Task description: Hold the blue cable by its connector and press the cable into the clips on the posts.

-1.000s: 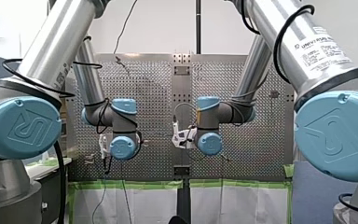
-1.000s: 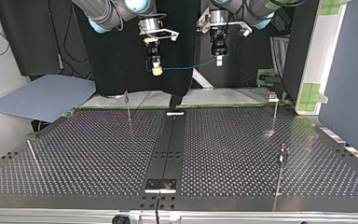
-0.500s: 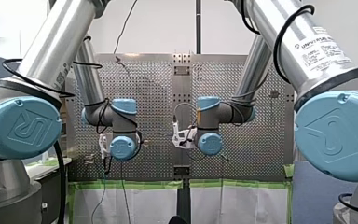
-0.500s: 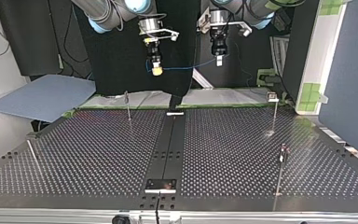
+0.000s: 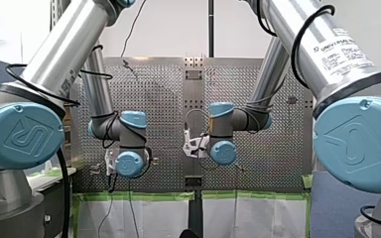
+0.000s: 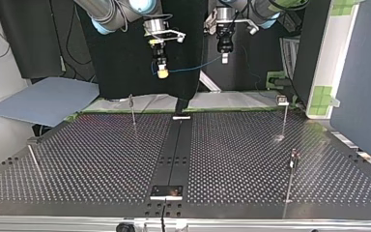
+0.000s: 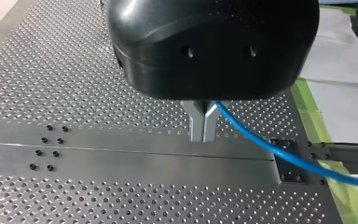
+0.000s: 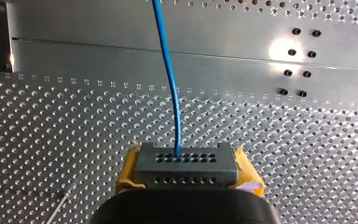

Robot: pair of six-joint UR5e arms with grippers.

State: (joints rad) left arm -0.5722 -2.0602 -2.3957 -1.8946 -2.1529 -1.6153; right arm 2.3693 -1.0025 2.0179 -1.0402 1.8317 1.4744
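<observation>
posts (image 6: 132, 105) stand well below; right jaws clamp connector (image 8: 185, 164), left jaws pinch blue cable (image 7: 261, 143).

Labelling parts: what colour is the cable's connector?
The connector is dark grey; the right wrist view shows it best.

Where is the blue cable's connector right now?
The connector sits clamped between my right gripper's yellow pads in the right wrist view, the blue cable leaving it ahead; in the top view, left of centre, above the perforated table.
</observation>
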